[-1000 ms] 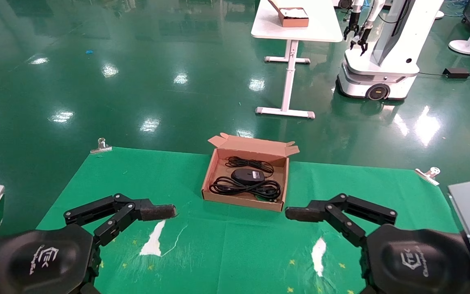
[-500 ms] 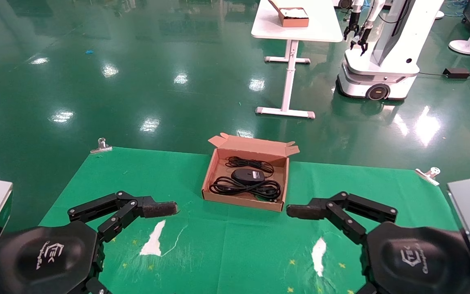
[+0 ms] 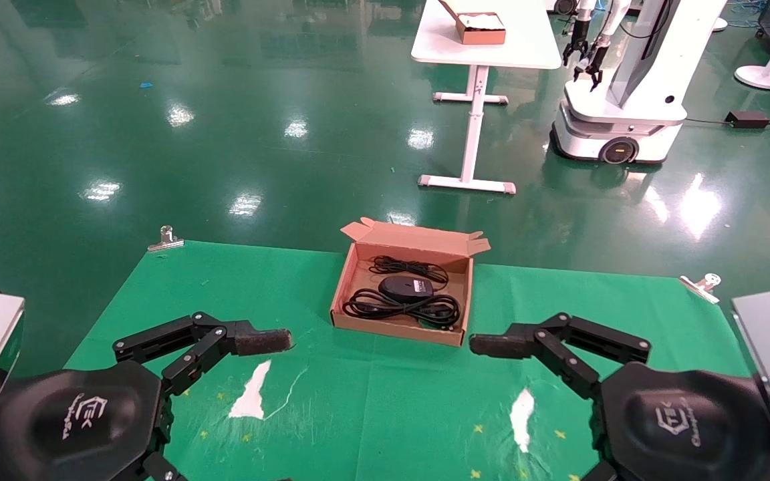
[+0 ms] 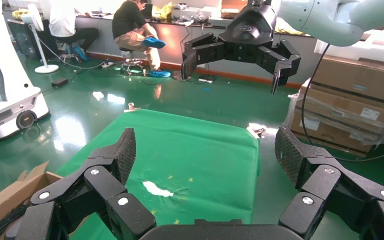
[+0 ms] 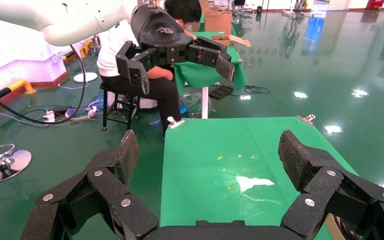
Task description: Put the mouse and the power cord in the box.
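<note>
Brown cardboard forms the box [image 3: 401,326], a shallow rectangular tray resting on the green cloth [image 3: 385,414] at the middle of the far edge of the table. Its long axis runs left to right, and its hinged flap lid [image 3: 418,238] stands open at the far side with small tabs at both ends.

Inside the box, the mouse [image 3: 406,288] lies near the centre with its long axis across the box, left to right. Its thin cable is bundled toward the far end, close to the lid. The power cord [image 3: 404,308] lies coiled in an elongated loop just on the near side of the mouse, its long axis also running left to right. Its plug cannot be made out clearly.

The left gripper [image 4: 207,155] hovers over the near left part of the cloth, pointing toward the centre, with its fingers spread wide and empty. The right gripper [image 5: 210,152] hovers over the near right part, mirrored, fingers likewise spread wide and empty. Both are well apart from the box.
</note>
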{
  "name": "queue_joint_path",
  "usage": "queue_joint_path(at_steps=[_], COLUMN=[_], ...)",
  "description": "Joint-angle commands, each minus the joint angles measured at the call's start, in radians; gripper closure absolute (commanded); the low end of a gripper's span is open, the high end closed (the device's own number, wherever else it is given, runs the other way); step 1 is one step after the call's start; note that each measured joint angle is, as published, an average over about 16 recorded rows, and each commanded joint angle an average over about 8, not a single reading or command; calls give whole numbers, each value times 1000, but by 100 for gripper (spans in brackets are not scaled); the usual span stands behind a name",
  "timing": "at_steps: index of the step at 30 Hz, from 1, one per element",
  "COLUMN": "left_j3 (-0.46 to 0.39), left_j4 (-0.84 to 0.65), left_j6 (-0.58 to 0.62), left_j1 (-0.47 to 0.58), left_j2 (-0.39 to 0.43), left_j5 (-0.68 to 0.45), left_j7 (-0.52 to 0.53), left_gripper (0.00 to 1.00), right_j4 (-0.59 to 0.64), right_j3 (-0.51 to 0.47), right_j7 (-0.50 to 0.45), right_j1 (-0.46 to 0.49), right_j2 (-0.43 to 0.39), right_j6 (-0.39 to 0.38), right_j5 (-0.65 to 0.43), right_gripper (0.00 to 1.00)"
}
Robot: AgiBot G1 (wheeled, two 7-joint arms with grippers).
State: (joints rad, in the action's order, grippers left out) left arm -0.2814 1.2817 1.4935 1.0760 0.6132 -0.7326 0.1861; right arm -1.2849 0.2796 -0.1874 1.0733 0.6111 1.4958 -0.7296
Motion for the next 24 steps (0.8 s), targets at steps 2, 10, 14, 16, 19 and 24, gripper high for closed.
queue_joint_path(at_steps=[2,10,14,16,19,24], left_j3=[0,-1,-1,-1,-1,-2], left_j4=[0,-1,-1,-1,-1,-2], left_j6=[0,-1,-1,-1,-1,-2], left_j1=[0,1,1,1,1,1], left_j2=[0,1,1,1,1,1], left_j5=[0,-1,-1,-1,-2,-2], left_j7=[0,-1,-1,-1,-1,-1], left_gripper=[0,0,0,0,0,0], right_j4=[0,1,1,1,1,1], right_j3=[0,0,0,0,0,0], right_j7=[0,0,0,0,0,0], right_j1=[0,1,1,1,1,1], right_j2=[0,0,0,0,0,0], right_j6=[0,0,0,0,0,0], right_j5=[0,-1,-1,-1,-1,-1], right_gripper=[0,0,0,0,0,0])
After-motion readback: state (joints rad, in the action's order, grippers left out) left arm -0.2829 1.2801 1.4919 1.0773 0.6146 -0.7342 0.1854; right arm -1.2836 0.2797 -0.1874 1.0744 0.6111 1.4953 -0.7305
